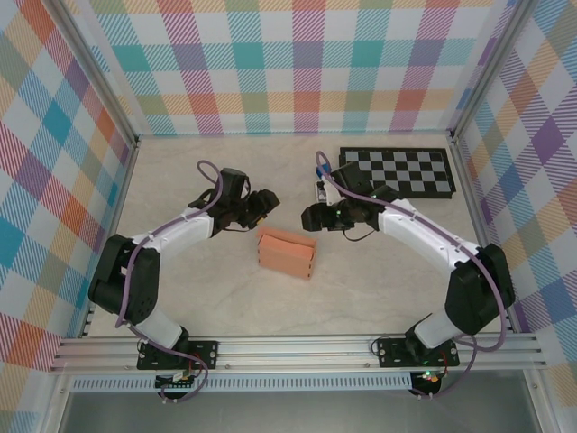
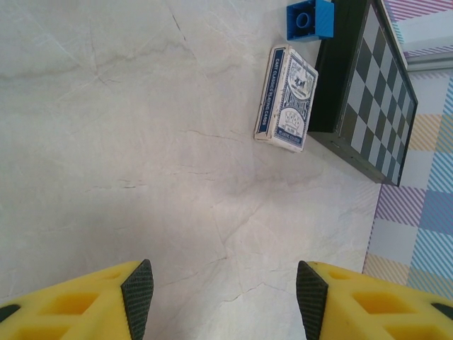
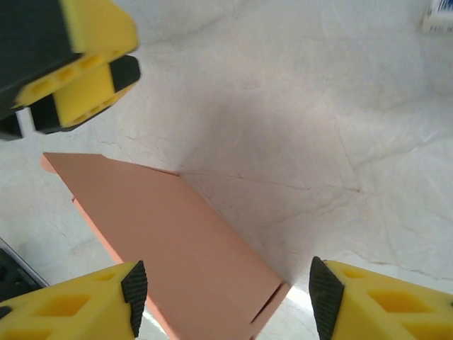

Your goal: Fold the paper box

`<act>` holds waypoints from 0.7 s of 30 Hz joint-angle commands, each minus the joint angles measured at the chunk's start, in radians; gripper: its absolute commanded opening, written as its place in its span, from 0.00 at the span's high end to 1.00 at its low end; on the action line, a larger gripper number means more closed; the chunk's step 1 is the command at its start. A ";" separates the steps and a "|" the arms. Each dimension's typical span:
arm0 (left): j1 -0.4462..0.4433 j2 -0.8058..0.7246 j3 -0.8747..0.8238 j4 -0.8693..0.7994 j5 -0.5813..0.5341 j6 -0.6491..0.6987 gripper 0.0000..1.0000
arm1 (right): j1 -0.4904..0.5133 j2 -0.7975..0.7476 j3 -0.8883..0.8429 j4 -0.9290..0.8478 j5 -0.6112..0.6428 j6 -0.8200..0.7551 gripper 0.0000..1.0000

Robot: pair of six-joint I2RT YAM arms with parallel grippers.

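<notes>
The paper box is a small salmon-orange rectangular box resting on the table between the two arms. In the right wrist view its flat top fills the lower left, a tucked flap edge at its near corner. My left gripper hovers just above and left of the box, open, with bare table between its fingers. My right gripper is above and right of the box, open and empty; its pads straddle the box's corner from above. The left gripper's yellow fingers show in the right wrist view.
A black-and-white checkerboard lies at the back right. Beside it are a blue-white card pack and a tiny blue cube. Plaid walls enclose the marble-look table; an aluminium rail runs along the near edge.
</notes>
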 commanded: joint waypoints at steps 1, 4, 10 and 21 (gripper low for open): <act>-0.019 0.011 -0.020 0.053 0.025 0.018 0.42 | -0.004 -0.036 0.032 -0.024 0.031 -0.142 0.34; -0.019 -0.001 -0.027 0.047 0.030 0.020 0.42 | -0.004 -0.055 0.040 -0.044 0.035 -0.178 0.30; -0.017 -0.051 -0.032 -0.011 0.010 0.060 0.41 | 0.039 -0.157 -0.031 0.016 -0.021 -0.410 0.27; 0.132 -0.200 0.047 -0.365 0.012 0.258 0.33 | 0.237 -0.103 0.039 -0.117 0.139 -0.746 0.08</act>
